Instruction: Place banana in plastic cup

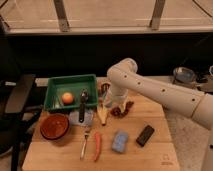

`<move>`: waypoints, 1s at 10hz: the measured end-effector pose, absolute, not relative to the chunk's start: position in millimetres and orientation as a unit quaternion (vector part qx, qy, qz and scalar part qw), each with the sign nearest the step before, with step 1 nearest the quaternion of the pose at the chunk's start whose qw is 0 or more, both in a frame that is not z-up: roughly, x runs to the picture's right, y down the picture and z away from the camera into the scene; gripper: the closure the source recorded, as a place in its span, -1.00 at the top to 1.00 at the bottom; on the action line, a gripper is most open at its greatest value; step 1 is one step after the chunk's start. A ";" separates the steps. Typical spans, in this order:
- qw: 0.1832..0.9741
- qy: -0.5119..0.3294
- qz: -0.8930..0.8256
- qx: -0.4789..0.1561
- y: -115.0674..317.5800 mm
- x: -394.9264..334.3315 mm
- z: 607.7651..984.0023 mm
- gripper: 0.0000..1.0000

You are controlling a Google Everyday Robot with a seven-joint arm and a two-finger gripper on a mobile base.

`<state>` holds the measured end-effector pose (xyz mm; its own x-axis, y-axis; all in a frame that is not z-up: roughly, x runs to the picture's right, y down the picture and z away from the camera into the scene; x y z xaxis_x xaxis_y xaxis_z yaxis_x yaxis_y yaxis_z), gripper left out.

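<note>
1. Eyeballing the gap that matters here: the gripper [113, 104] hangs low over the wooden table [60, 157] at the end of the white arm. The banana [102, 115] lies flat just beside it, on the picture's left and a touch nearer the front edge
2. The banana's long axis runs roughly front to back, with dark tips and the fat part in the middle, so I reckon the jaws want to straddle it across its width, not along it
3. The claw looks released to me, spread wide with nothing in it, though the wrist hides most of it
4. There's only one arm on this rig, so no choosing which is nearer
5. The plastic cup [120, 141] is the pale blue see-through thing by the green tub, just behind the far end of the banana. Can't tell if it's upright or tipped over
6. Feel-wise, the banana is smooth, tapered and a bit soft, so it could roll or bruise under a hard pinch. The cup looks thin, light and slick, and probably skids if bumped. The table is matte wood, decent grip
</note>
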<state>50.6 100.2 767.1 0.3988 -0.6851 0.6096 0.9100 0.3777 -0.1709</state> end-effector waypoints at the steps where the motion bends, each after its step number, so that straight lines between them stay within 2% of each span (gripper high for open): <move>1: 0.800 -0.230 -0.495 -0.249 102.7 47.2 772.2 0.30; 10: 0.782 -0.274 -0.484 -0.281 131.0 8.0 824.0 0.30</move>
<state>8.0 131.0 824.0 0.3813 -0.6033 0.7005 0.9111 0.3736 -0.1741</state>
